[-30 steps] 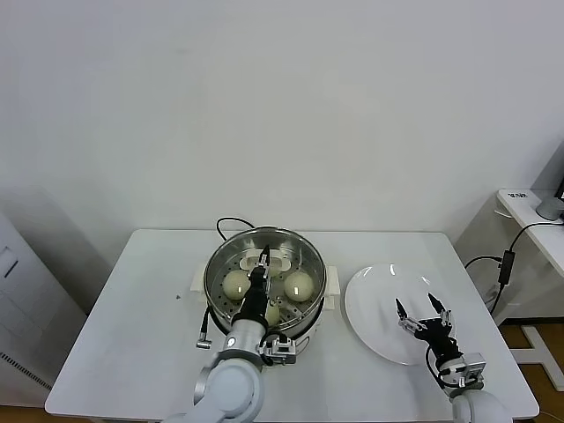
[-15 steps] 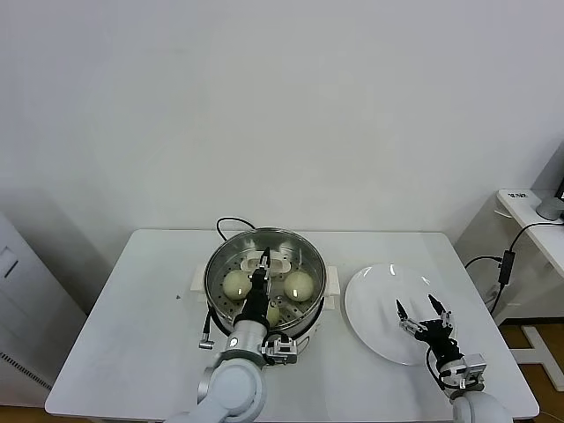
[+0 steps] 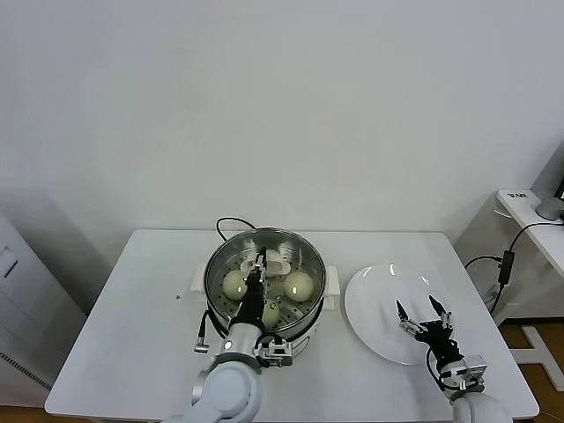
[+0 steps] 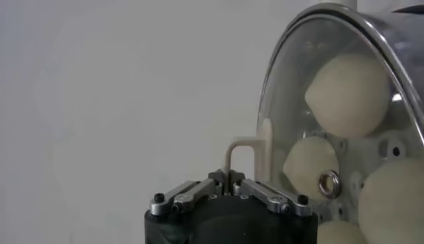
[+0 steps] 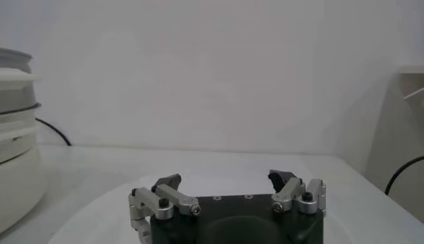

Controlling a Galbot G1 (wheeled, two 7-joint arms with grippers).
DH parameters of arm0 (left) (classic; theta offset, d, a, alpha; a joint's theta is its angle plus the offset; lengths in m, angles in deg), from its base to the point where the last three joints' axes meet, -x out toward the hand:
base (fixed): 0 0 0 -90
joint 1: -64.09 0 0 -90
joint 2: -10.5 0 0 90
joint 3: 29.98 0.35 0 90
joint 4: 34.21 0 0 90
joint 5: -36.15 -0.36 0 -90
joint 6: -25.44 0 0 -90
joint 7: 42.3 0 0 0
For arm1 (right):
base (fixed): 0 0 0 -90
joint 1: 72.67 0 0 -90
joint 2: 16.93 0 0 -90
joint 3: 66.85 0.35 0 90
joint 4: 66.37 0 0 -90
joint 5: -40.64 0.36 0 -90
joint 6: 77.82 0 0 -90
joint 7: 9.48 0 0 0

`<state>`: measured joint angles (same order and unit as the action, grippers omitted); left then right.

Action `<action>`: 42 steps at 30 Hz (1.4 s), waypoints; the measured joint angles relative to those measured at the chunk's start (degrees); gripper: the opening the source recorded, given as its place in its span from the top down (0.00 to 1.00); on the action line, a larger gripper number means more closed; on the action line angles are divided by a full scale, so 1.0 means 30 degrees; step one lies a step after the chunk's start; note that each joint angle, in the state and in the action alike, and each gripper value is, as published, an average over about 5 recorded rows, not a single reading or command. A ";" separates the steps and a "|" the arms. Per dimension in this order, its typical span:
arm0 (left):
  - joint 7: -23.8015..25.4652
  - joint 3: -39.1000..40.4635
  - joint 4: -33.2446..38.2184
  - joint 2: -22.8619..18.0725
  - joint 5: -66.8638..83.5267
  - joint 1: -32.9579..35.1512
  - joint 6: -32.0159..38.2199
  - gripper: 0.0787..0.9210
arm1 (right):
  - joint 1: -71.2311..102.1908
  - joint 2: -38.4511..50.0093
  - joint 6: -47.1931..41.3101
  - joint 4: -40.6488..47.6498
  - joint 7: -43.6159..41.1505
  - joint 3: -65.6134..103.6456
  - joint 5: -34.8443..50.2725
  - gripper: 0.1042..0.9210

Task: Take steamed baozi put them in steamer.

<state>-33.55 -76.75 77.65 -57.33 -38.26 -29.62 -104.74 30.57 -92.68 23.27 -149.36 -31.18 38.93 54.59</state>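
The steamer (image 3: 212, 270) stands mid-table with the glass lid (image 4: 285, 86) over it. Three baozi (image 3: 234, 283) (image 3: 299, 285) (image 3: 270, 313) show through the glass in the head view; the left wrist view shows them close up (image 4: 348, 93) (image 4: 310, 166) (image 4: 394, 205). My left gripper (image 3: 260, 263) (image 4: 227, 178) is over the pot, its jaws just opening around the lid's thin cream handle (image 4: 240, 143). My right gripper (image 3: 421, 308) (image 5: 225, 179) hovers open and empty over the white plate (image 3: 374, 286).
A black cord (image 3: 231, 224) runs behind the steamer. The plate lies right of the pot, close to the table's right edge. The steamer's white base (image 5: 14, 142) shows at the side of the right wrist view. A wall rises behind the table.
My left arm has shifted slightly toward the front left while staying at the lid handle, and the handle looks a little turned. The right arm has not moved.
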 measured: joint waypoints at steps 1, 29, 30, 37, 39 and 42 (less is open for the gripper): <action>-0.0025 -0.0067 0.0139 0.0080 0.0188 0.0089 0.0051 0.70 | -0.0001 -0.0015 0.0011 0.0012 -0.0006 0.0002 0.0000 0.12; -0.1764 -1.0461 0.4856 0.0842 2.7550 0.1709 0.5459 0.12 | -0.0169 0.0219 -0.0576 -0.1031 0.0574 -0.0239 0.0831 0.12; -0.1962 -1.0995 0.4709 0.0796 2.8326 0.1856 0.5508 0.12 | -0.0150 0.0242 -0.0634 -0.1147 0.0669 -0.0245 0.0889 0.12; -0.2546 -1.3790 0.3397 0.0803 3.1607 0.3037 0.5965 0.12 | -0.0081 0.0255 -0.1024 -0.1930 0.1186 -0.0301 0.1154 0.12; -0.2576 -1.4313 0.2976 0.0848 3.2020 0.3359 0.6152 0.12 | -0.0058 0.0239 -0.1112 -0.2132 0.1252 -0.0284 0.1164 0.12; -0.2618 -1.4926 0.2320 0.0889 3.2388 0.3766 0.6429 0.12 | 0.0019 0.0256 -0.1255 -0.2459 0.1299 -0.0234 0.1105 0.12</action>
<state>-41.41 -121.52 84.61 -54.66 58.90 -18.32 -85.45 30.63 -91.91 19.50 -156.73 -27.28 38.23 57.90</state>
